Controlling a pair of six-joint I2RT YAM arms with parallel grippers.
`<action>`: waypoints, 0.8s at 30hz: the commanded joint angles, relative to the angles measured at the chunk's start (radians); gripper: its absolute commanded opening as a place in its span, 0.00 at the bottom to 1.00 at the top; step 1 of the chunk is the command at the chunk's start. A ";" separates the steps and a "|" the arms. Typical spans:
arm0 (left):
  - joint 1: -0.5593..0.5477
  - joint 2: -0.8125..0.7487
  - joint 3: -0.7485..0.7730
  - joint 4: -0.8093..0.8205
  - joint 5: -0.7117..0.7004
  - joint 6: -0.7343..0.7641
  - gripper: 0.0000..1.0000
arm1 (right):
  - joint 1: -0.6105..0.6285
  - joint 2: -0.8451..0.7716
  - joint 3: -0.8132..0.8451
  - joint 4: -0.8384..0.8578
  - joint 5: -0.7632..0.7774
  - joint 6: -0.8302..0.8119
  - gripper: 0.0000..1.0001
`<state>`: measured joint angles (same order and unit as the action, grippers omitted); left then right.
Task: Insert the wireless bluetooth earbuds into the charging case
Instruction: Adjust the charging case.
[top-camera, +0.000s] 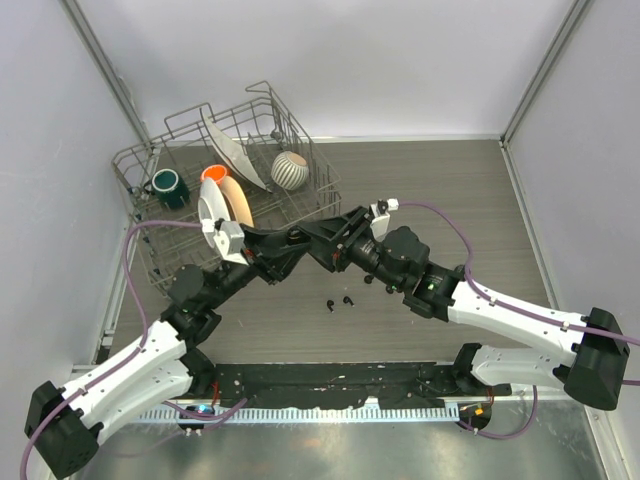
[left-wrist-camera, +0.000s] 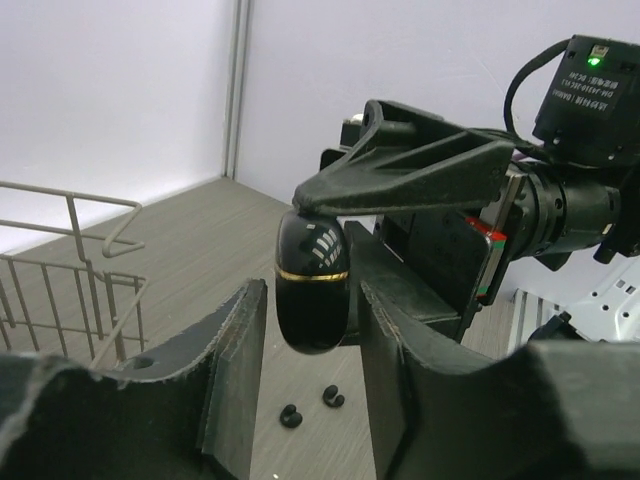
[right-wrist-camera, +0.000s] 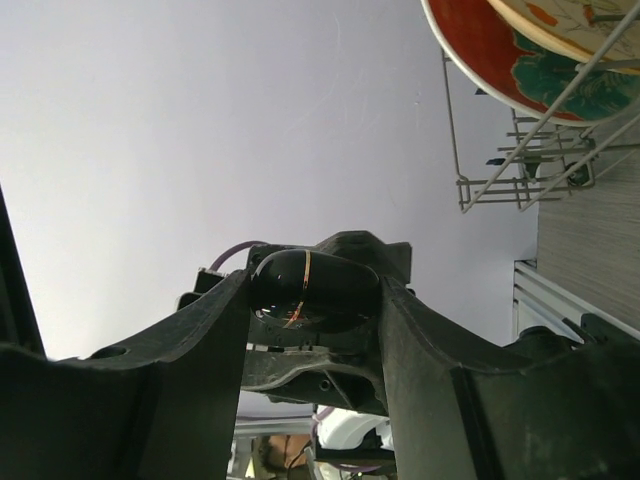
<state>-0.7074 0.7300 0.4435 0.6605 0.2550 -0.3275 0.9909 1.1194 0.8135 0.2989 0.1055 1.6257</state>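
Observation:
The charging case (left-wrist-camera: 312, 285), black and glossy with a thin gold band, hangs in the air between the two arms. My right gripper (right-wrist-camera: 312, 290) is shut on the charging case (right-wrist-camera: 315, 285), one finger pressing each side. My left gripper (left-wrist-camera: 312, 302) stands open around its lower end, with a narrow gap on either side. In the top view the left gripper (top-camera: 285, 250) and the right gripper (top-camera: 325, 235) meet above the table's middle. Two small black earbuds (top-camera: 330, 304) (top-camera: 348, 299) lie on the table below, and the left wrist view shows both earbuds (left-wrist-camera: 291, 416) (left-wrist-camera: 334, 397) between the fingers.
A wire dish rack (top-camera: 150, 200) stands at the back left with plates, a green mug (top-camera: 165, 187) and a striped cup (top-camera: 290, 170). Its wires (left-wrist-camera: 60, 270) are to the left in the left wrist view. A patterned plate (right-wrist-camera: 520, 50) shows in the right wrist view.

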 joint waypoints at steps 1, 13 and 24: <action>-0.004 -0.009 0.012 -0.009 0.012 -0.021 0.46 | 0.003 -0.024 0.003 0.106 -0.010 -0.010 0.01; -0.004 -0.004 0.029 0.010 0.032 -0.016 0.47 | 0.003 -0.030 0.015 0.016 0.013 -0.046 0.01; -0.004 0.025 0.043 0.004 0.070 -0.015 0.20 | 0.003 -0.032 0.035 -0.038 0.025 -0.070 0.01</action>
<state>-0.7067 0.7506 0.4450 0.6376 0.2871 -0.3382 0.9909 1.1107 0.8135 0.2607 0.1097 1.5818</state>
